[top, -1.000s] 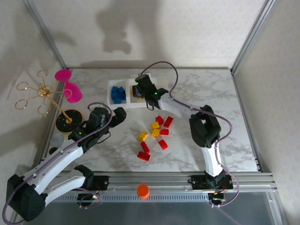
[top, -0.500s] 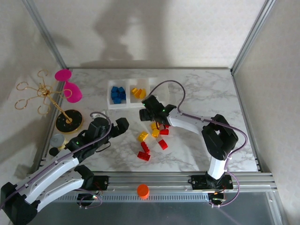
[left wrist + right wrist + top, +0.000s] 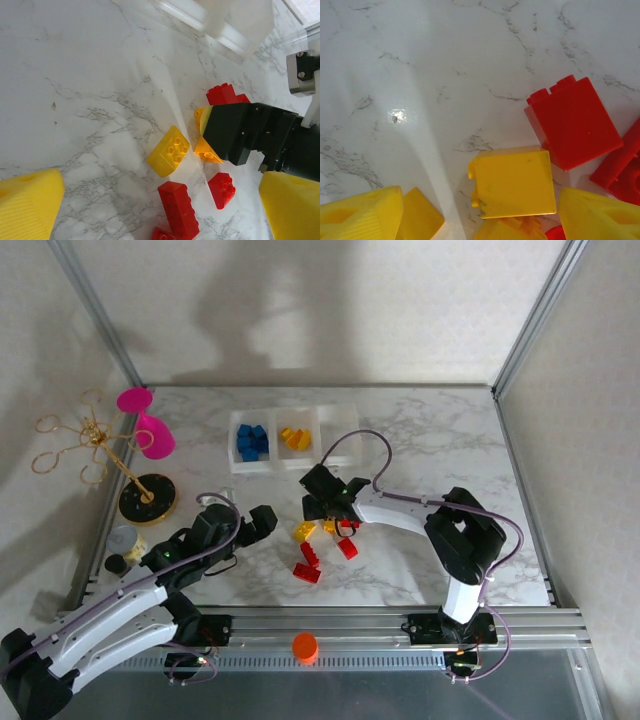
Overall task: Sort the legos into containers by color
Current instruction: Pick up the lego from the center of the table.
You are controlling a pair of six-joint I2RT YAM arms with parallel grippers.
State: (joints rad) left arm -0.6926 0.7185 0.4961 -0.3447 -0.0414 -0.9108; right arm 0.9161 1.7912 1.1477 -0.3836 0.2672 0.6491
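The three joined containers point(image 3: 270, 465) stand at the back; the left one holds blue legos point(image 3: 250, 441), the middle one yellow legos point(image 3: 294, 438). Loose legos lie mid-table: several yellow and red ones. My right gripper point(image 3: 325, 505) is low over this pile and open. Its fingertips point(image 3: 360, 212) straddle a yellow brick point(image 3: 514, 182), beside a red brick point(image 3: 572, 129). My left gripper point(image 3: 262, 523) hangs open left of the pile, facing a yellow brick point(image 3: 170, 151) and a long red brick point(image 3: 180, 207).
A pink cup point(image 3: 150, 435) and a gold wire stand point(image 3: 140, 495) sit at the far left. An orange round cap point(image 3: 305, 646) rests on the front rail. More red bricks point(image 3: 225, 94) lie behind the right gripper's black body point(image 3: 240, 132).
My right gripper has come from above the yellow bin down to the loose pile. The left arm has drawn back toward the near edge, its gripper ending nearer the pile.
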